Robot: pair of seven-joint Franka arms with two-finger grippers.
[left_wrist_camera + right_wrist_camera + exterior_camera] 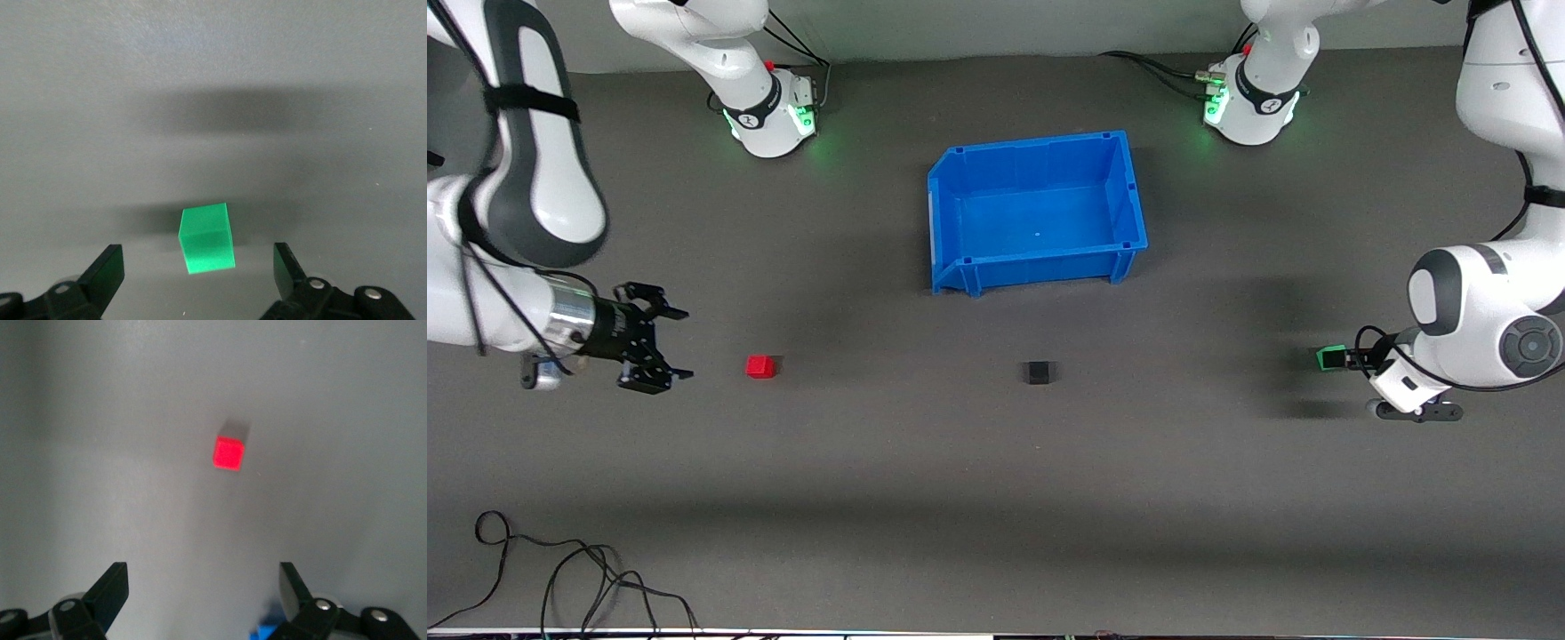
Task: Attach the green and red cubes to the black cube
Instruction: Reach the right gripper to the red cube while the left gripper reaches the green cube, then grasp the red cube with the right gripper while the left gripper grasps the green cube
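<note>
The green cube (1331, 358) sits on the dark table at the left arm's end. My left gripper (1344, 359) is low over it and open. In the left wrist view the green cube (207, 238) lies between the spread fingers (107, 270) without touching either, and the left gripper (198, 267) holds nothing. The red cube (761, 366) sits toward the right arm's end. My right gripper (680, 344) is open and empty, short of it. In the right wrist view the red cube (229, 453) lies well ahead of the right gripper (200, 590). The black cube (1039, 372) sits alone mid-table.
An empty blue bin (951, 213) stands farther from the front camera than the black cube, between the two arm bases. Loose black cables (560, 578) lie near the table's front edge at the right arm's end.
</note>
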